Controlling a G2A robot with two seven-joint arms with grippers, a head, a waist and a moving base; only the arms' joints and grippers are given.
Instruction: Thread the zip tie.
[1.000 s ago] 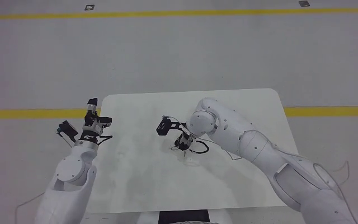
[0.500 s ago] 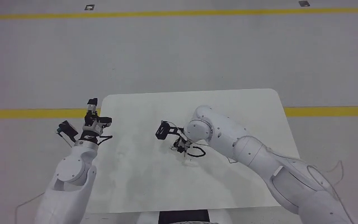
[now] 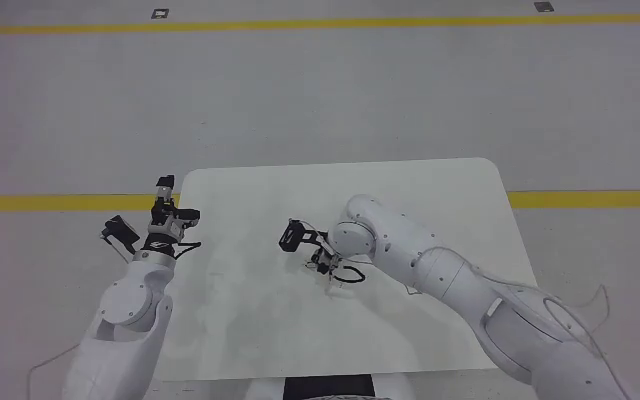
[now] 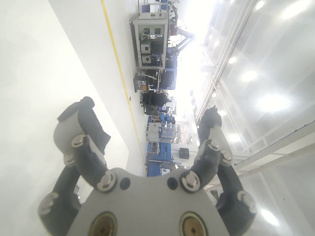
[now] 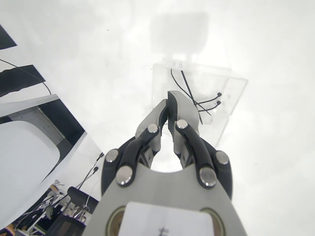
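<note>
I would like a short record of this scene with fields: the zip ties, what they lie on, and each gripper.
Zip ties: black, two heads visible, strands crossing, lying on a clear plate.
Clear plate: flat, near the middle of the white table.
Right gripper: shut, fingertips together just over the ties; whether it pinches one cannot be told.
Left gripper: open, empty, at the table's left edge, far from the plate.

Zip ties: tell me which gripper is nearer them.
Right. The right gripper, jaws shut, hangs just over the zip ties; the left gripper sits far off at the edge of the table.
</note>
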